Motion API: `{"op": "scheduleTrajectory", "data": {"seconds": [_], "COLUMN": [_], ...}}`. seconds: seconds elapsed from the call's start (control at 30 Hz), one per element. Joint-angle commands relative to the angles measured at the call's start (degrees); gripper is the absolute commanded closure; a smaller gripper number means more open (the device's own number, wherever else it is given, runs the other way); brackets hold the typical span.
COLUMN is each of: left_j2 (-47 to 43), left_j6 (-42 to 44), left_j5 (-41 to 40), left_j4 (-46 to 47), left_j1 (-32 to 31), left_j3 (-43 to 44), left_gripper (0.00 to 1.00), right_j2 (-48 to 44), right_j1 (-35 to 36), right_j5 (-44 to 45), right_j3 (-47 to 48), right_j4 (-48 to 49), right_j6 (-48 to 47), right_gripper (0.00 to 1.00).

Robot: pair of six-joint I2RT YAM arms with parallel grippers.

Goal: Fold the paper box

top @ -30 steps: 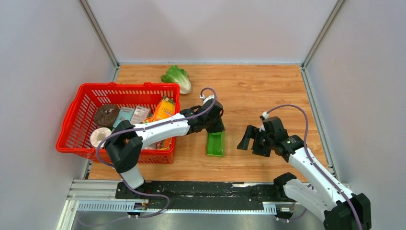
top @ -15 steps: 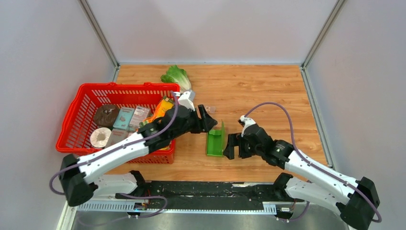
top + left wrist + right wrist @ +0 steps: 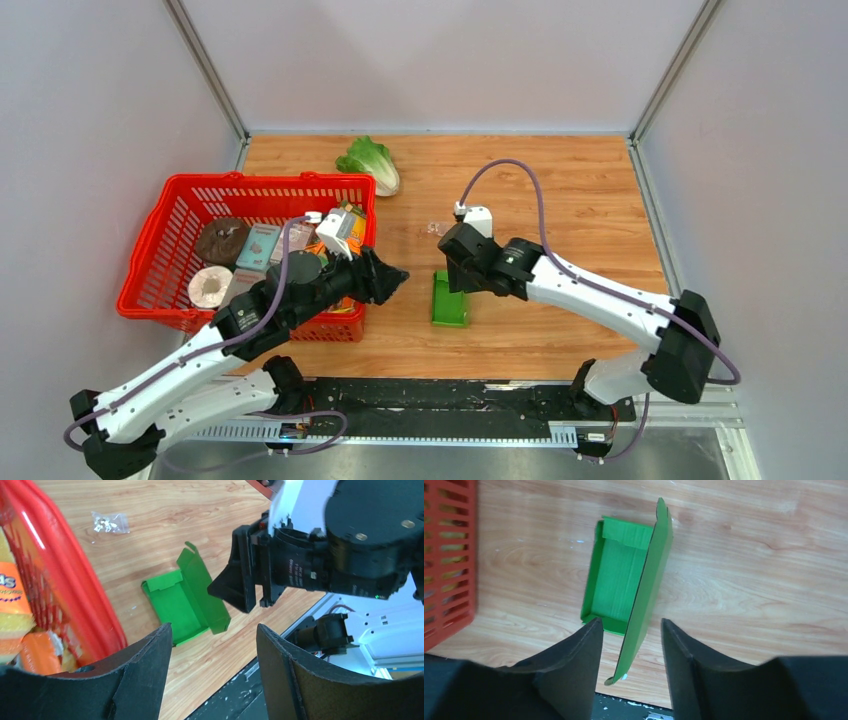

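Observation:
The paper box (image 3: 450,300) is a bright green card tray lying on the wood between the two arms, its long lid (image 3: 650,587) standing up along the right side. My right gripper (image 3: 630,622) hangs over the box (image 3: 616,582) with its jaws open on either side of the upright lid; a gap shows on both sides. From above, the right gripper (image 3: 453,283) sits at the box's far end. My left gripper (image 3: 398,277) is open and empty, left of the box beside the basket. In the left wrist view the left gripper (image 3: 214,627) faces the box (image 3: 182,600).
A red basket (image 3: 270,180) of groceries stands at the left, an orange carton (image 3: 345,228) at its right end. A lettuce (image 3: 370,162) lies behind it. A small clear bag (image 3: 435,228) lies just beyond the box. The black rail (image 3: 430,400) runs along the near edge.
My left gripper let go of the box, opened and drew back left toward the basket. My right arm swung in over the box, and its jaws narrowed around the upright lid.

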Motion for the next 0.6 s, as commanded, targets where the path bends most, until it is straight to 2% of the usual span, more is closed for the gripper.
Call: {"op": "scheduleTrajectory", "data": {"seconds": [0.0,0.13,0.27,0.43,0.57], "left_j2": [-3.0,-4.8,-5.4,-3.9,-1.1], "left_j6": [2.0,2.4,2.4,3.2,4.2], "left_j5": [-0.4,-0.2,0.4,1.3,3.1], "left_j4": [-3.9,-4.7,-4.4,-4.0,-1.8], "left_j1": [-0.1,-0.1,-0.1,-0.1,-0.1], "left_j3": [-1.0,-1.6,-2.9,-3.0,-3.2], "left_gripper": [0.30,0.31,0.31,0.31,0.34], "right_j2": [4.6,7.0,9.2,8.4,7.6], "right_j1": [0.3,0.3,0.2,0.3,0.4], "right_j5": [4.3,2.7,1.9,1.4,4.4], "right_j3": [5.7,6.4,6.7,6.2,7.1], "right_j4": [-9.4,-10.3,-11.0,-10.0,-10.6], "right_j6": [-0.1,-2.6,-5.0,-11.3,-19.3], "right_gripper": [0.55,0.57,0.73,0.83,0.92]}}
